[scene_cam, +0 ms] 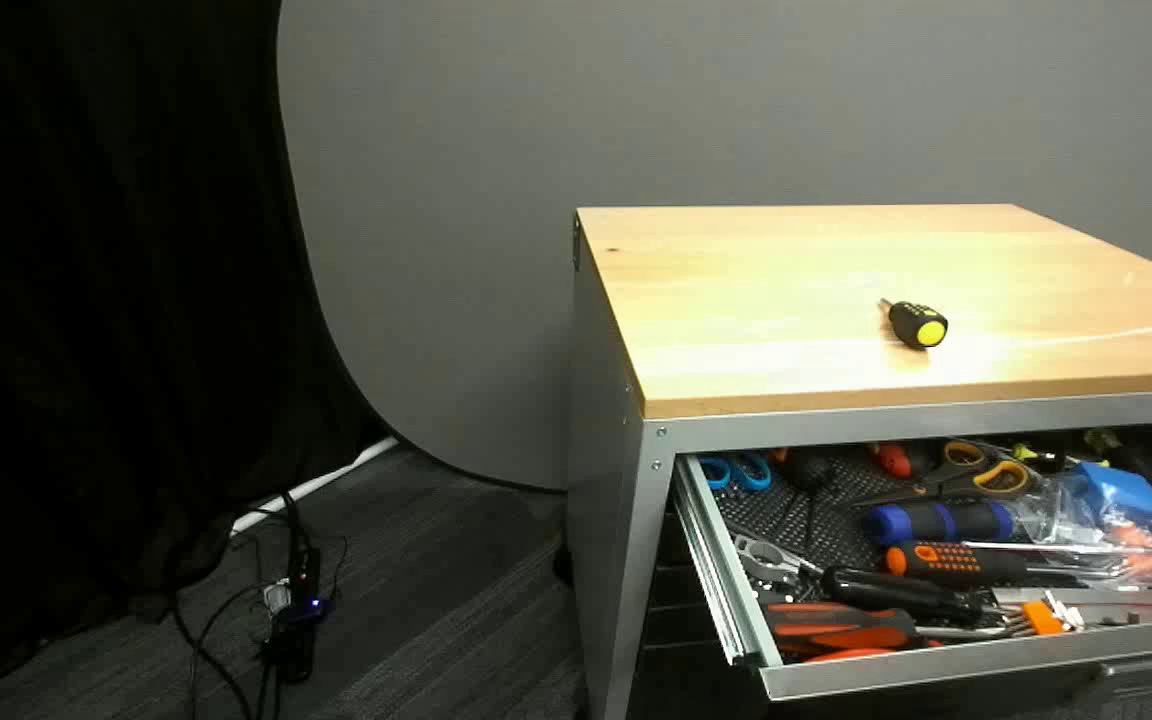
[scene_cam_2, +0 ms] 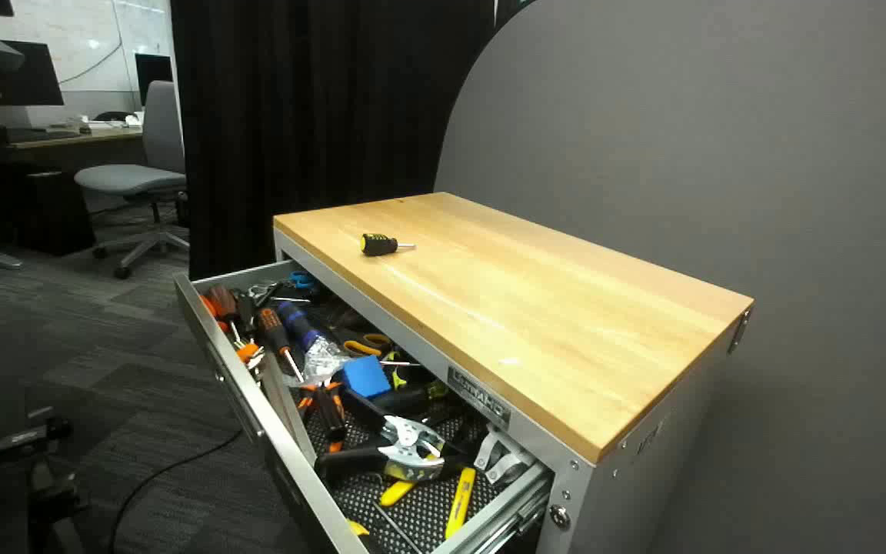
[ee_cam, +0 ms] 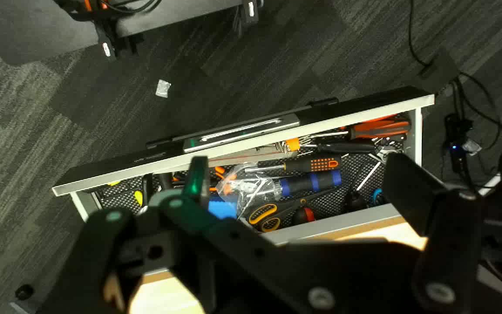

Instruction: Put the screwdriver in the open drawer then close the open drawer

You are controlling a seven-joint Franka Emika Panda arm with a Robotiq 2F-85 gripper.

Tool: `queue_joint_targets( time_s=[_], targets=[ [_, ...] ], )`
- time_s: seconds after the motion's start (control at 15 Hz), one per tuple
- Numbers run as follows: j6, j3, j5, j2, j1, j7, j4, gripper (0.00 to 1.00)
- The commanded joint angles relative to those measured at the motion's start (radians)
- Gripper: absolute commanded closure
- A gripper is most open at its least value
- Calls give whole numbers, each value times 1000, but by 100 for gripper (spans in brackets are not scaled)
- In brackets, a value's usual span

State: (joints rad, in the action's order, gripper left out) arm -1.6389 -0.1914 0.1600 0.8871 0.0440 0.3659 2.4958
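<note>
Two fingers (ee_cam: 409, 192) of the gripper (ee_cam: 304, 183) stand wide apart, holding nothing, pointing down toward the open drawer (ee_cam: 364, 115). The screwdriver (scene_cam: 916, 325) lies on the wooden top (scene_cam: 756, 280), above and behind the open drawer, shank directed away from it.

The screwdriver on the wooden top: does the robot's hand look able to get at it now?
Probably yes: in both exterior views nothing covers or crowds the screwdriver, and the wrist view shows the hand open. No view shows both together, so reach is uncertain.
</note>
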Motion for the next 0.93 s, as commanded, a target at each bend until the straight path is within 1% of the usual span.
queue_joint_targets(
  time_s=[0.0, 0.8, 0.87],
  targets=[
    [3, -6, 5, 1, -11, -6, -7, 0],
    [3, -6, 5, 5, -11, -7, -18, 0],
    [-10, -17, 11, -41, -18, 8, -26, 0]
  ],
)
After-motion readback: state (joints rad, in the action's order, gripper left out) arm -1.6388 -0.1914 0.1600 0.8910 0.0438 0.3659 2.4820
